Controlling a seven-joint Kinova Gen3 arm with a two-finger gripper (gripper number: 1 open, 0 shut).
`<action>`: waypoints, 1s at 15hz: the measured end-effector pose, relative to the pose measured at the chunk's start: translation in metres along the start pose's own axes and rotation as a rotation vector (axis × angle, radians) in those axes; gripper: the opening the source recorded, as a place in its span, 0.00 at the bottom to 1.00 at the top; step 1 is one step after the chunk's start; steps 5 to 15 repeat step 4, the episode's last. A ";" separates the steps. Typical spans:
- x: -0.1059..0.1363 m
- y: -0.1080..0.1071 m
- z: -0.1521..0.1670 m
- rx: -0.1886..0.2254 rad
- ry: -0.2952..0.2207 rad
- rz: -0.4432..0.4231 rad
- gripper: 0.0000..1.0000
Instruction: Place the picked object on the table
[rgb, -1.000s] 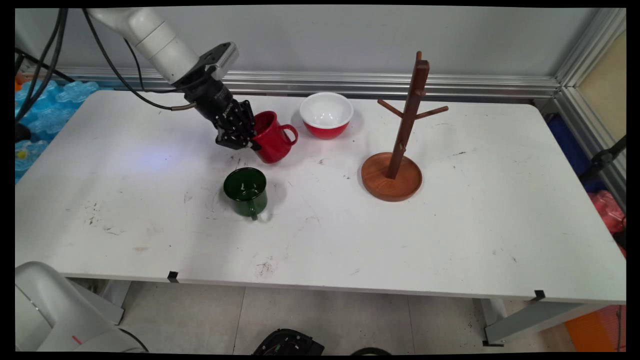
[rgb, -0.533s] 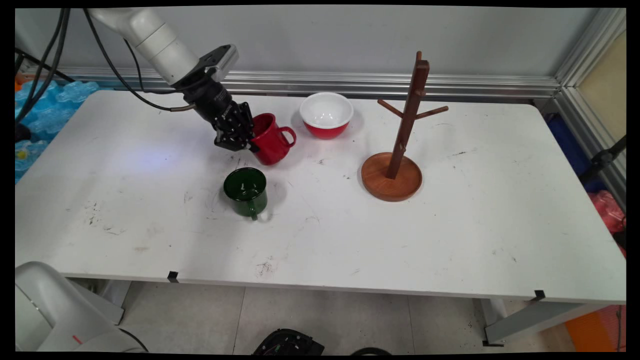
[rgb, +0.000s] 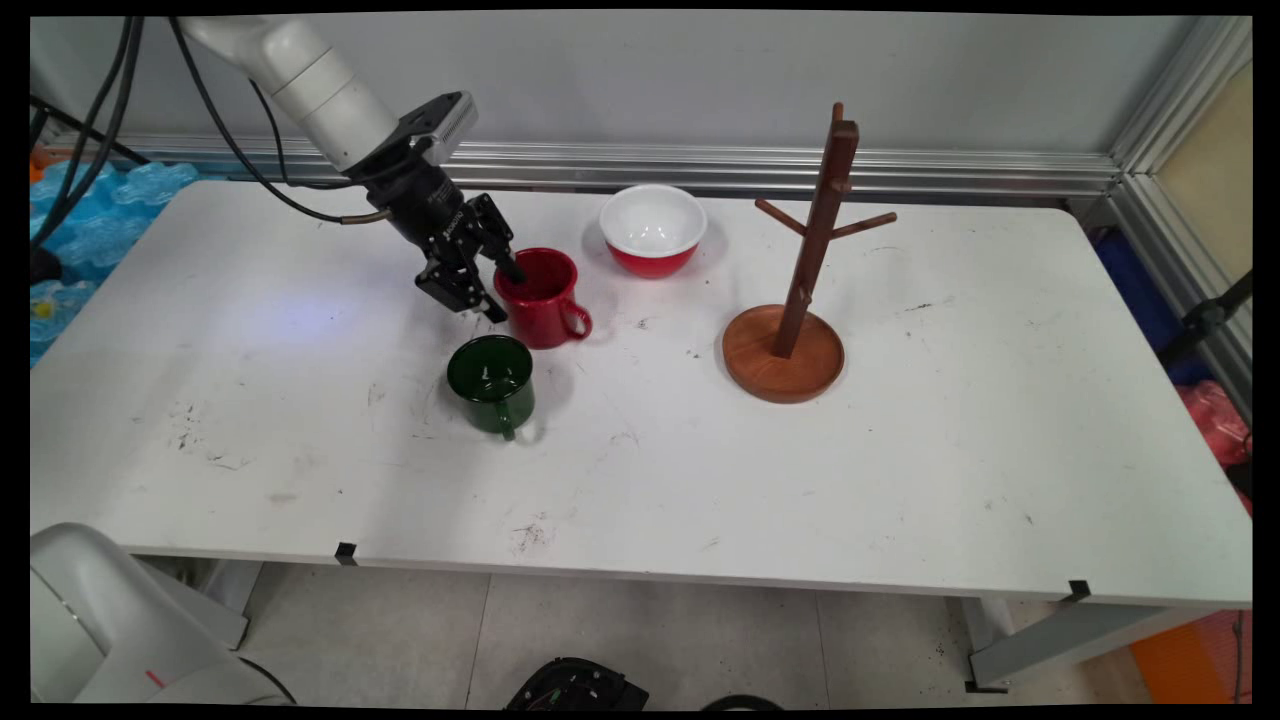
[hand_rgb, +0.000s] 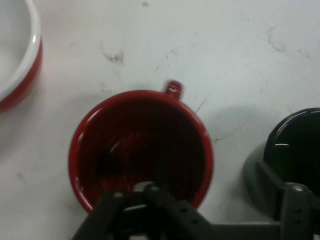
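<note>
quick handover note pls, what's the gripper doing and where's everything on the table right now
Gripper: open, straddling the near-left wall of the red mug, one finger inside, one outside.
Red mug: upright on the table, handle towards the near right; a second ago it was tilted in the shut gripper.
Green mug: upright, just in front of it.
Red bowl: behind and to the right.
Wooden mug tree: further right, pegs bare.

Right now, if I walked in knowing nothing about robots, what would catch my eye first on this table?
Probably the white arm's black two-finger gripper, its jaws spread apart astride the near wall of an upright glossy red mug. Just in front stands a dark green enamel mug; behind sits a red bowl with a white inside. To the right rises a tall brown wooden mug tree on a round base, its pegs bare.
</note>
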 end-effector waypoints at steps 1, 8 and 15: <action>0.000 0.000 0.000 0.000 0.000 -0.001 1.00; 0.000 -0.001 0.000 -0.001 0.000 -0.004 1.00; 0.000 -0.001 0.000 -0.001 0.000 -0.004 1.00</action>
